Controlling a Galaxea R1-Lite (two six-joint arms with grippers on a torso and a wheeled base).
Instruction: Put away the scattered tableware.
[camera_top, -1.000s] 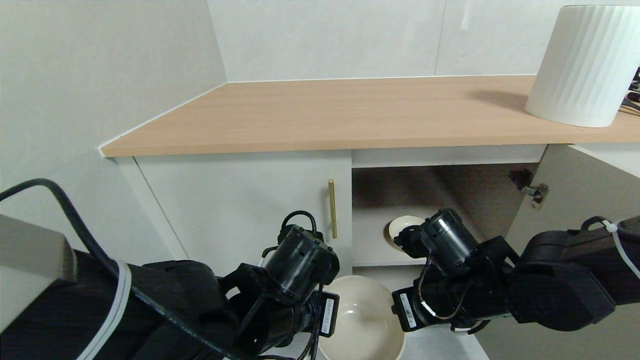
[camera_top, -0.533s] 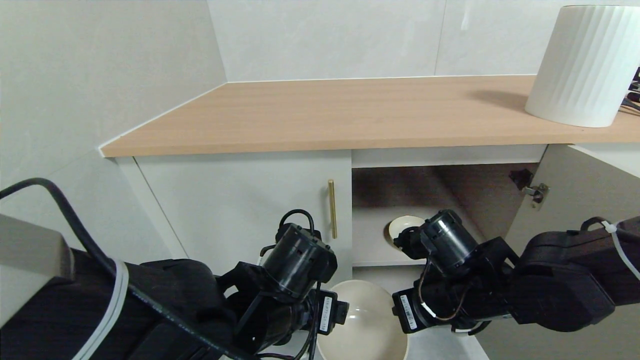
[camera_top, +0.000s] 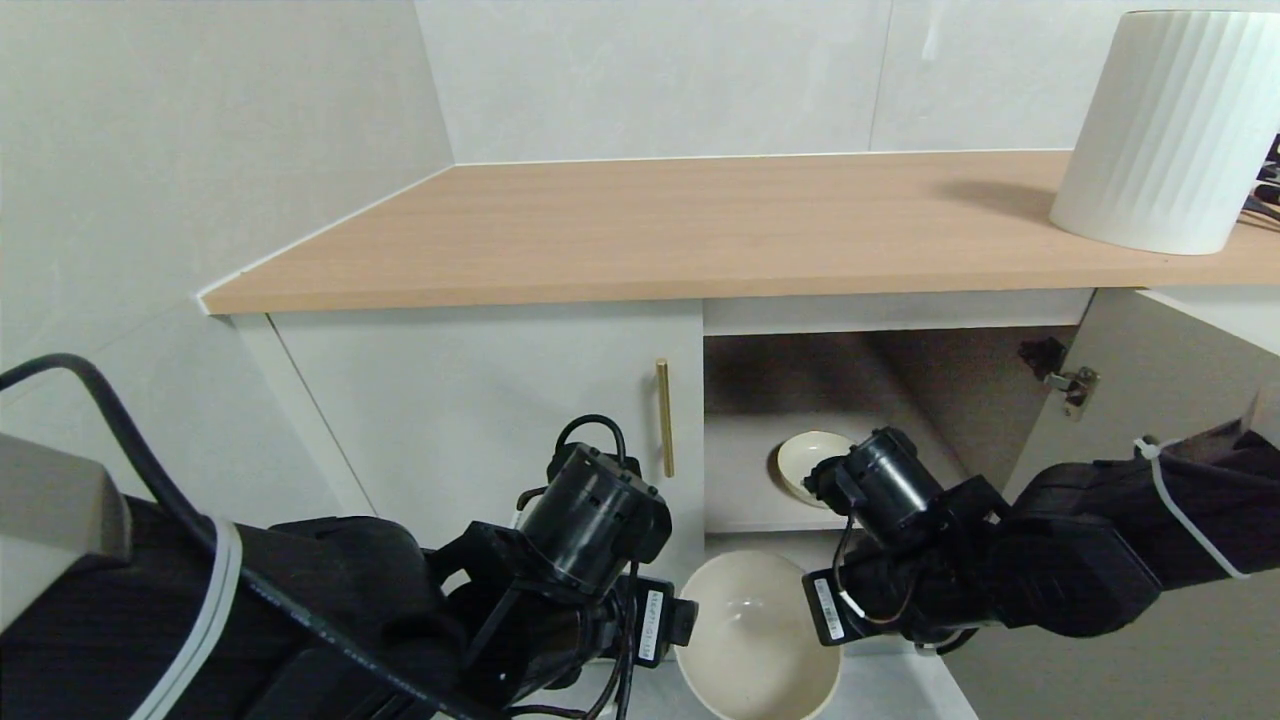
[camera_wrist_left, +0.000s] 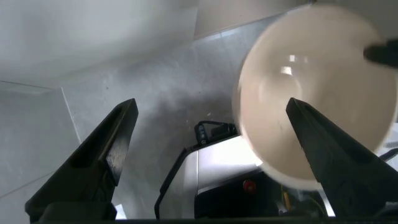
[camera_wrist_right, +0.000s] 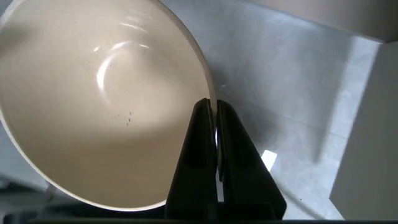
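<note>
The cream bowl (camera_top: 755, 640) is held low in the near part of the scene, above the grey floor (camera_wrist_right: 298, 81) and just in front of the open compartment of the cabinet (camera_top: 740, 480), not yet inside it. Its right rim is pinched between the two fingers of the right gripper (camera_wrist_right: 216, 115), one finger on each side of the wall, so that the bowl is kept with its opening upward. Such a grip on a thin edge is judged enough for carrying but sensitive to knocks. The left gripper (camera_wrist_left: 211, 107) is found to the left of the bowl, its fingers spread wide with nothing between them, probably kept aside to leave the way free. Farther in, on the shelf, a smaller cream dish (camera_top: 808, 455) is seen, which suggests where the bowl is meant to be placed. The door (camera_top: 1130, 380) at the right stands open for this.
</note>
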